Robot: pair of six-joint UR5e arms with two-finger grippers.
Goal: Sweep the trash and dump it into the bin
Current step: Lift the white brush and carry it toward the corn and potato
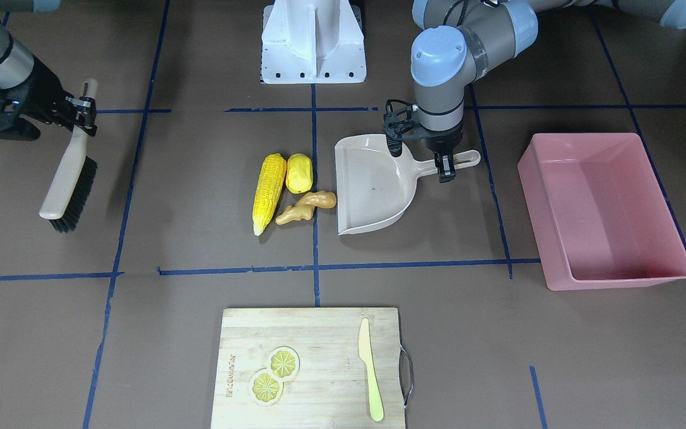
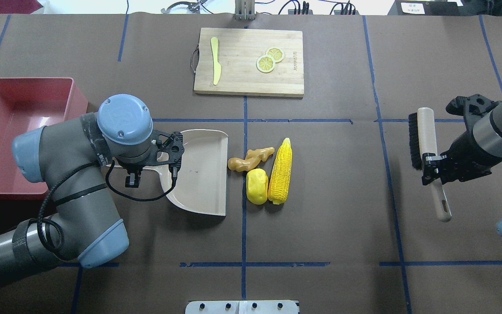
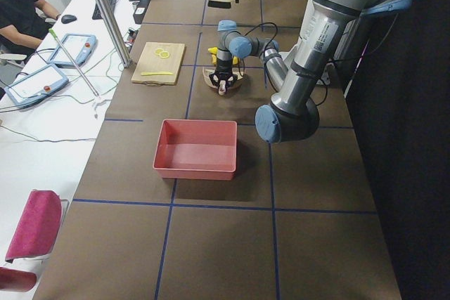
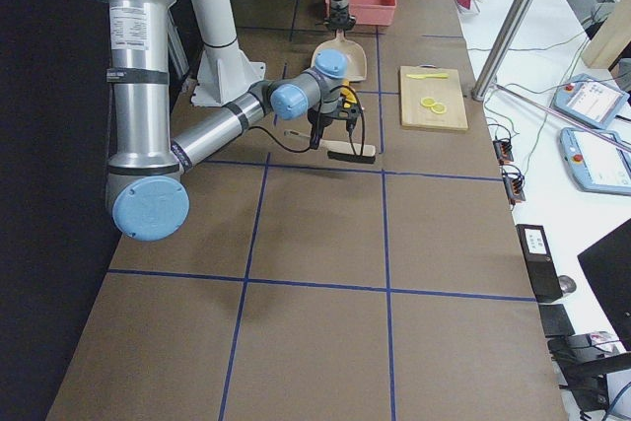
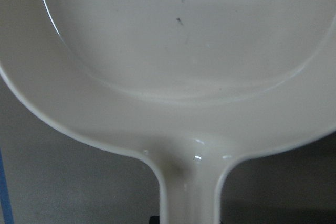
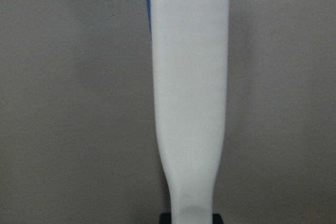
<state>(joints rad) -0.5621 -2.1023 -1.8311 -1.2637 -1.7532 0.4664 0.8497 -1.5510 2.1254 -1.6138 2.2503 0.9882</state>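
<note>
Okay, bin (image 1: 611, 214) sits at frame right. My left gripper (image 1: 445, 165) clamps the dustpan (image 1: 373, 185) handle, its mouth beside the centre pile. My right gripper (image 1: 84, 108) grasps the brush (image 1: 64, 179), far left. I hold the brush raised, away from the corn (image 1: 268, 192), potato (image 1: 299, 173) and ginger (image 1: 307, 207), pan pinned flat.

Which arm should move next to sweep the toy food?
Right. The right gripper holds the brush, apart from the trash; the left gripper holds the dustpan open toward it.
</note>
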